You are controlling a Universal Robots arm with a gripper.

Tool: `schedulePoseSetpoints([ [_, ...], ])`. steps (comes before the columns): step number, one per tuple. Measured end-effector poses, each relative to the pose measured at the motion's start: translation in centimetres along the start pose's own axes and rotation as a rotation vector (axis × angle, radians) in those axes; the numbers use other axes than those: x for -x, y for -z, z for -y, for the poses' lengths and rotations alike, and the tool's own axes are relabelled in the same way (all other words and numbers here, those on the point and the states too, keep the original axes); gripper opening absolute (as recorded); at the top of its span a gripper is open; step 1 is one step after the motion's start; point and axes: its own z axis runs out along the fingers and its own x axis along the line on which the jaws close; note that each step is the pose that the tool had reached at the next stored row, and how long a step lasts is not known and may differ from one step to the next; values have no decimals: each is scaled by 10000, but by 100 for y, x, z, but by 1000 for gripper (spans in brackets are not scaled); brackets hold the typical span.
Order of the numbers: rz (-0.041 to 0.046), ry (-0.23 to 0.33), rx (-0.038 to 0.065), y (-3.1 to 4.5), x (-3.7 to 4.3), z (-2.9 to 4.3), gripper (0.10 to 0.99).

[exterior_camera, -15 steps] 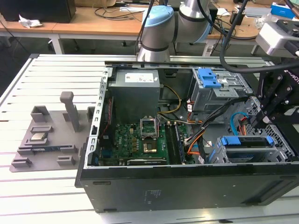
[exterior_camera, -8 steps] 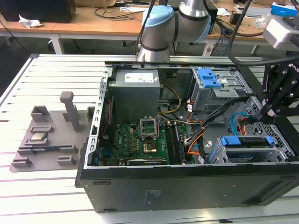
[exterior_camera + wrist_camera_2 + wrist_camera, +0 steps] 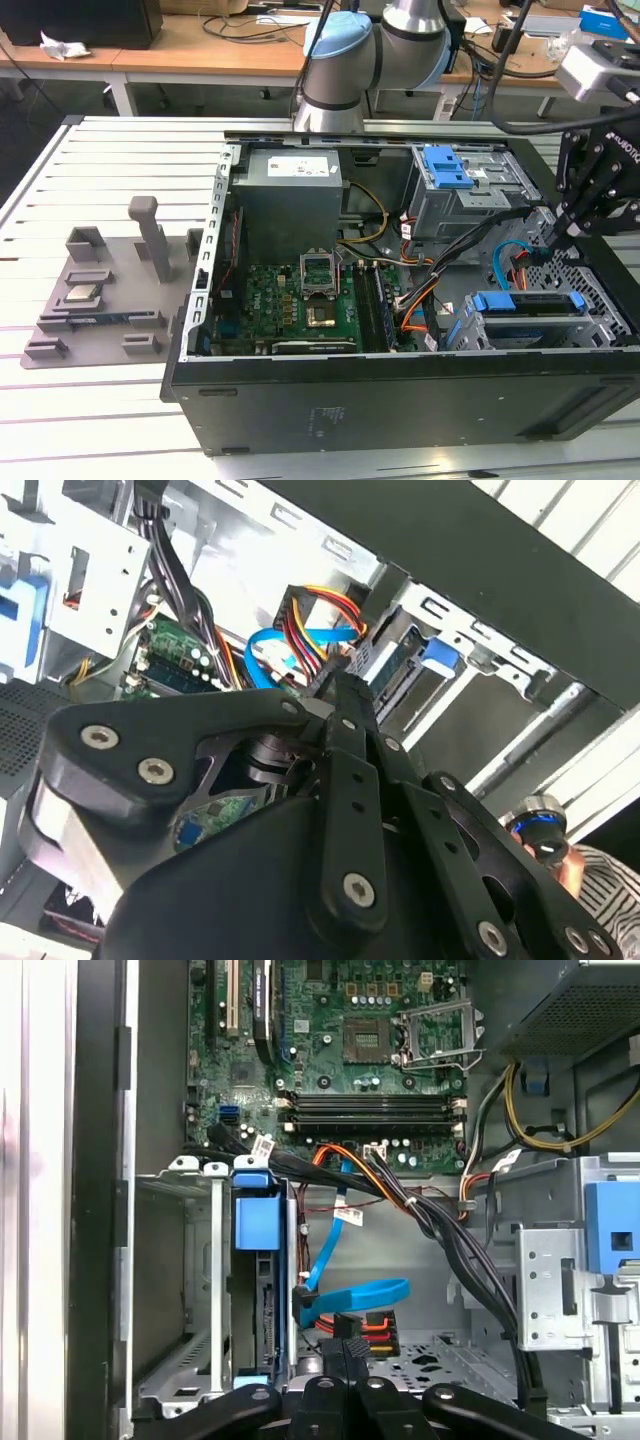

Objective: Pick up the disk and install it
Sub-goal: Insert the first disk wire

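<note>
1. One robot arm reaches into the open computer case (image 3: 400,400), its gripper (image 3: 553,238) hanging over the case's corner at the exterior view's right.
2. Fingers look pressed together, and nothing can be seen pinched between them in the first wrist view (image 3: 347,1355).
3. Inside the case, the disk (image 3: 525,305) sits in the lower drive bay, its blue carrier frame facing up (in the first wrist view it stands on edge (image 3: 258,1222) between the bay's metal walls).
4. Apart from the disk, the gripper hovers near it, beside the bay and closer to the case's front wall.
5. Between the two, a blue data cable (image 3: 360,1295) loops across the case floor, just by the fingertips.
6. Deeper in the case lie the green motherboard (image 3: 310,290) and a grey drive cage (image 3: 450,170) with a blue latch.
</note>
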Motion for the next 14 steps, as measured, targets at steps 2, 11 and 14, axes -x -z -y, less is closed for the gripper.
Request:
schedulePoseSetpoints([
  [2,-5,1,1,-38,10,4,106],
  [11,-187,-12,-5,-145,23,5,302],
  [14,-277,-19,-8,-188,22,7,302],
])
